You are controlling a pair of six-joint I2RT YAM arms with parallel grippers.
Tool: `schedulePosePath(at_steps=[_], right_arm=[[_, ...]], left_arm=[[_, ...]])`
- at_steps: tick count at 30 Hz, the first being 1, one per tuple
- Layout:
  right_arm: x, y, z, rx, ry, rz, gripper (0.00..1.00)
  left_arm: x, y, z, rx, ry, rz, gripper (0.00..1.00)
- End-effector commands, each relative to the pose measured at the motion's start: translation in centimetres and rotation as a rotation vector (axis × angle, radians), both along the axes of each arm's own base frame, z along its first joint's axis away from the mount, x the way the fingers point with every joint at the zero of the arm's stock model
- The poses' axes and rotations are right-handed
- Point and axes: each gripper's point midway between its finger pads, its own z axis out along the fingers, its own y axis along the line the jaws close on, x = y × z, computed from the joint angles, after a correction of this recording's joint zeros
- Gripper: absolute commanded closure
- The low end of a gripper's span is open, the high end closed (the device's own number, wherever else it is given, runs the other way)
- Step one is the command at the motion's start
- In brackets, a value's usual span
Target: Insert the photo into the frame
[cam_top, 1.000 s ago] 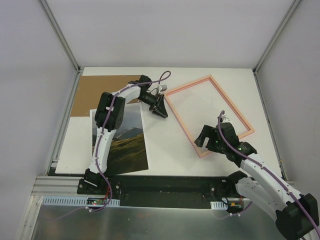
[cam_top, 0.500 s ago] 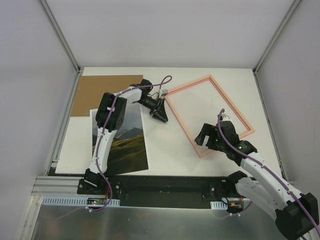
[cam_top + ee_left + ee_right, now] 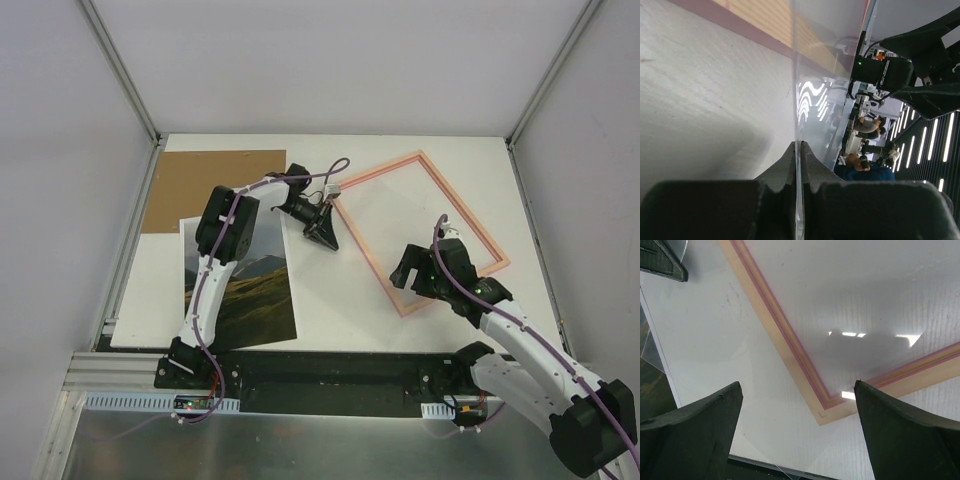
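The photo (image 3: 245, 280), a mountain landscape print, lies flat at the near left of the table. The salmon-pink frame (image 3: 420, 228) lies tilted right of centre. My left gripper (image 3: 325, 232) hangs by the frame's left edge. In the left wrist view this gripper (image 3: 799, 145) is shut on the edge of a thin clear sheet (image 3: 812, 95). My right gripper (image 3: 415, 275) hovers open above the frame's near corner (image 3: 825, 407), touching nothing. In the right wrist view the right gripper (image 3: 797, 385) has the left one's tip (image 3: 662, 260) at the top left.
A brown cardboard board (image 3: 215, 185) lies at the back left, partly under the photo. Bare white table top lies left of the photo. White enclosure walls stand on three sides, and a black rail (image 3: 330, 370) runs along the near table edge.
My left gripper slid a little right toward the frame's left edge and closed on the clear sheet. The right gripper shifted slightly over the frame's near corner, still open.
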Motion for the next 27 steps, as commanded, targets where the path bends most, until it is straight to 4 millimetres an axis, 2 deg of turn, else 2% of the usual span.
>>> schedulePosePath(at_steps=[1,6,11,13,18,22,27], right_arm=[[1.7,0.3,2.5,-0.005,-0.076,-0.002,0.04],[2.7,-0.3,3.9,-0.064,-0.098,-0.011,0.04],[4.3,-0.8,3.9,-0.150,-0.094,-0.013,0.04],[4.7,-0.1,3.4,-0.170,-0.078,0.037,0.04],[5.1,0.9,2.3,-0.259,-0.033,0.137,0.03],[5.0,2.7,0.6,-0.314,0.009,0.261,0.03],[4.9,4.7,-2.2,-0.445,0.117,0.367,0.01]], left_arm=[[-0.7,-0.6,1.4,0.004,-0.012,-0.015,1.00],[1.4,1.2,6.1,0.066,-0.129,0.085,1.00],[3.1,4.0,13.8,0.086,-0.251,0.249,1.00],[3.1,5.0,17.8,0.081,-0.339,0.306,1.00],[3.8,8.2,24.1,0.140,-0.490,0.503,1.00],[4.2,11.3,27.9,0.224,-0.639,0.678,1.00],[3.3,13.5,31.9,0.252,-0.766,0.797,1.00]])
